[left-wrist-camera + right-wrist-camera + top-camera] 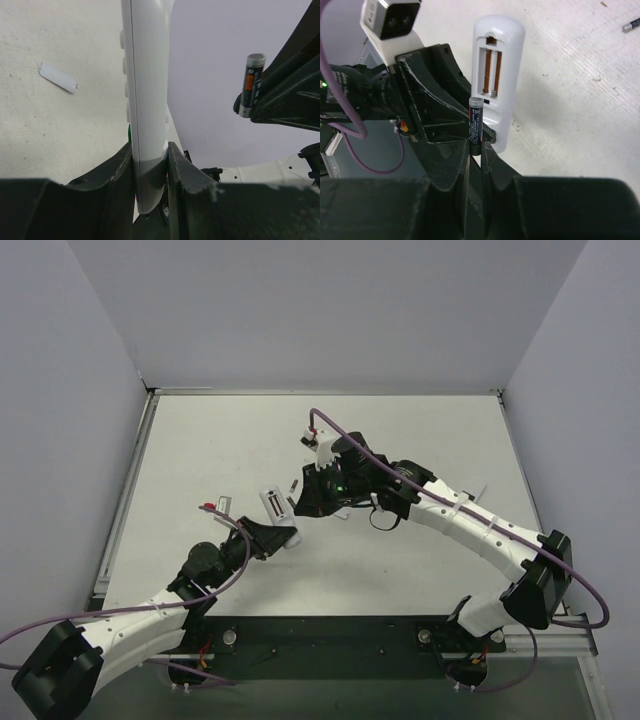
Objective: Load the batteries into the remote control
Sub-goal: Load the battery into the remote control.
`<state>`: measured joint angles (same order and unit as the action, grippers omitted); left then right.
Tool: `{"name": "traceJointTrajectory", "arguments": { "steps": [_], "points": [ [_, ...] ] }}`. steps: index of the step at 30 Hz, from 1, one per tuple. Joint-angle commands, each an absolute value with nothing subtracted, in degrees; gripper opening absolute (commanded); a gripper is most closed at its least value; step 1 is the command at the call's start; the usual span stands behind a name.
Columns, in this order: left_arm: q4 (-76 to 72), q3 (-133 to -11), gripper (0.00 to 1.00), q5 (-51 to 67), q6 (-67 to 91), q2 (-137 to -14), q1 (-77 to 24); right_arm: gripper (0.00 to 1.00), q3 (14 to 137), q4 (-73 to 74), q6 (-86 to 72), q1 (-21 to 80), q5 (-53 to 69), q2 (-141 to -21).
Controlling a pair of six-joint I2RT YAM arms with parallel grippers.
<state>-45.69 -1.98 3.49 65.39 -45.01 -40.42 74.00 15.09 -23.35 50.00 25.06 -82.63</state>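
My left gripper (pixel 150 155) is shut on the lower end of the white remote control (pixel 145 75) and holds it roughly level above the table. In the right wrist view the remote (pixel 497 55) shows its back, its battery bay open with two copper strips showing. My right gripper (pixel 476 150) is shut on one dark battery (pixel 475 125), upright just in front of the bay's lower end. This battery also shows in the left wrist view (pixel 251 82). The second battery (pixel 631 24) lies on the table far off. From above, both grippers meet mid-table, left (pixel 278 535) and right (pixel 298 502).
The small white flat cover piece (pixel 57 77) lies on the table to the left of the remote in the left wrist view. The white table (pixel 200 450) is walled by grey panels at back and sides. Purple cables run along both arms.
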Motion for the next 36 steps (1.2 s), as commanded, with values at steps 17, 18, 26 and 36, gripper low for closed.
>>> {"name": "traceJointTrajectory", "arguments": {
  "steps": [17, 18, 26, 36],
  "points": [
    [-53.1, 0.8, 0.0, 2.0, 65.6, -45.3, -43.1, 0.0, 89.2, 27.1, -28.1, 54.0, 19.9, -92.7],
    [-53.1, 0.8, 0.0, 1.9, 65.6, -45.2, -43.1, 0.0, 89.5, 27.1, -28.2, 54.0, 20.0, -93.0],
    [-53.1, 0.4, 0.0, 1.9, 65.0, -45.4, -43.3, 0.0, 91.6, 28.1, -28.2, 54.0, 20.3, -95.7],
    [-53.0, 0.4, 0.0, 1.1, 65.0, -44.9, -43.7, 0.0, 92.5, 29.3, -29.4, 54.0, 19.6, -97.2]
  ]
}}
